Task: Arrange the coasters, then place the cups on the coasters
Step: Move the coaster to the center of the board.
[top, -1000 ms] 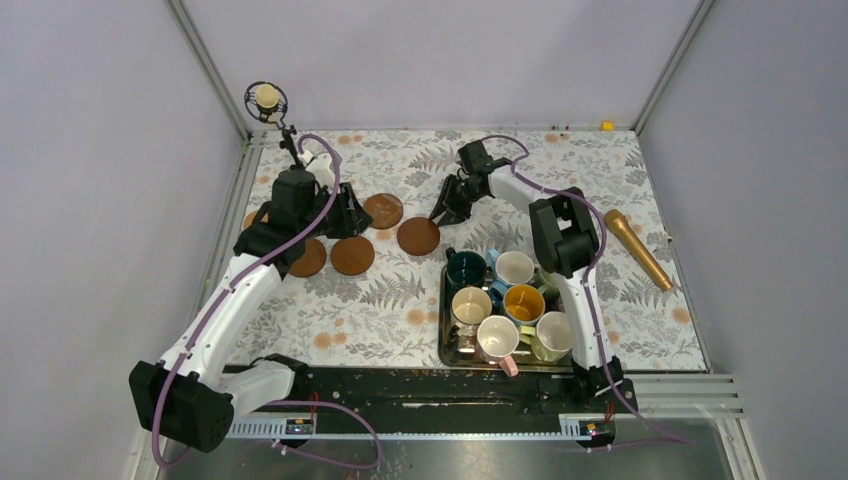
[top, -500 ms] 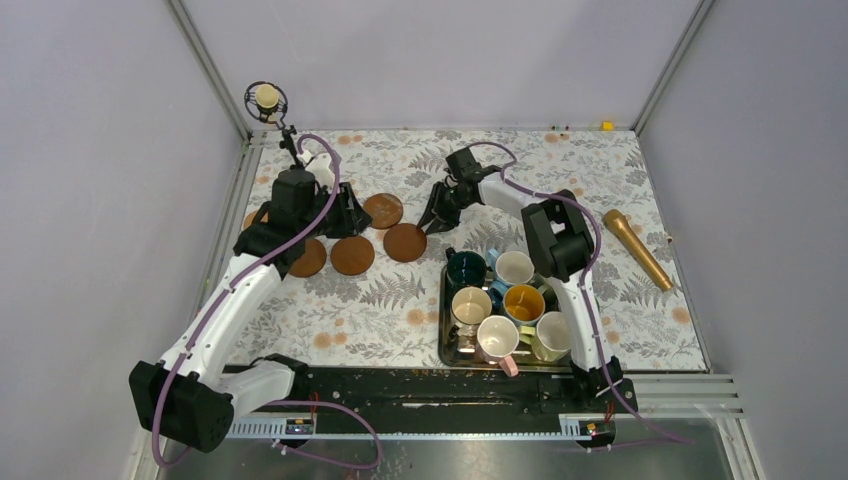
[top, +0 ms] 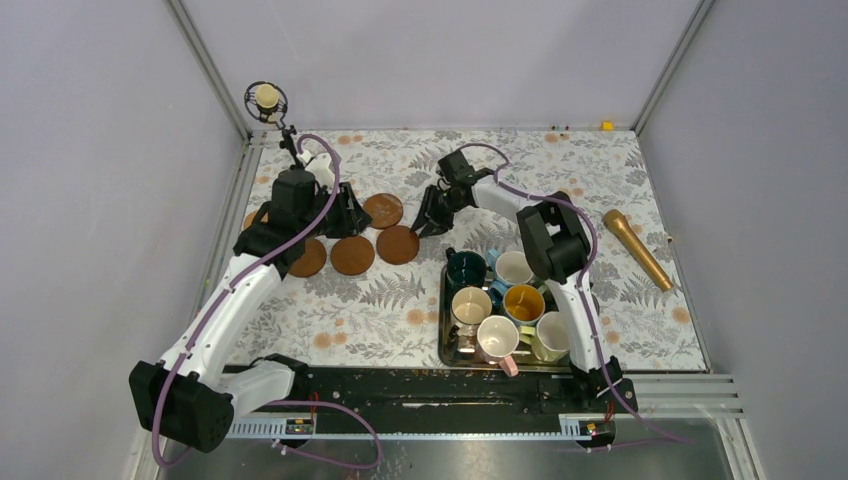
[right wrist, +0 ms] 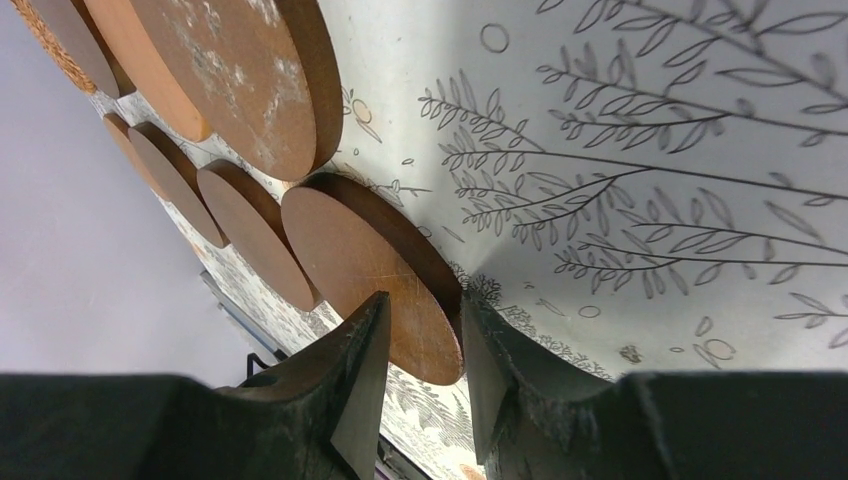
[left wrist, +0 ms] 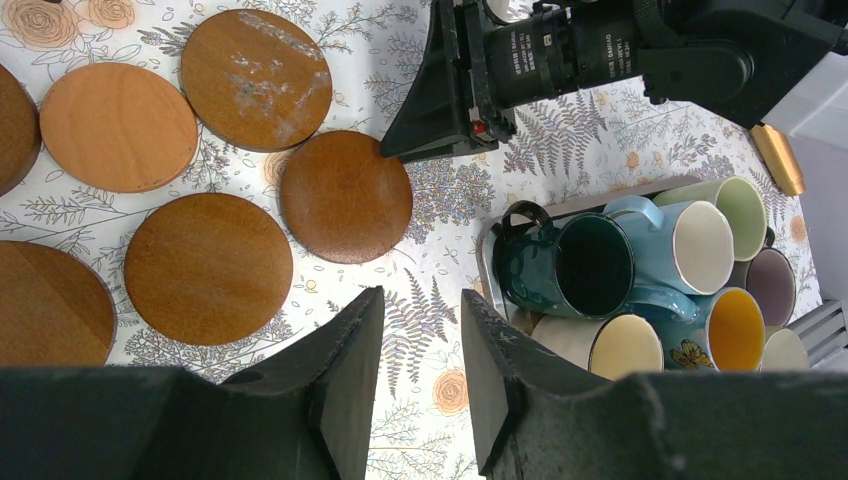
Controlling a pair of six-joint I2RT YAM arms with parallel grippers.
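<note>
The coaster [top: 398,244] has slid left with the right gripper [top: 424,227]. Only the right wrist view shows its parted jaws straddling the rim. The left gripper [left wrist: 422,300] hangs with jaws released, empty.

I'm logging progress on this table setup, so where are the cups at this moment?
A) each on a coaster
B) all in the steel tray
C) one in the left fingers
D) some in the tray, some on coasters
B: the cups all sit crowded in the tray, and the coasters to its left carry none.
</note>
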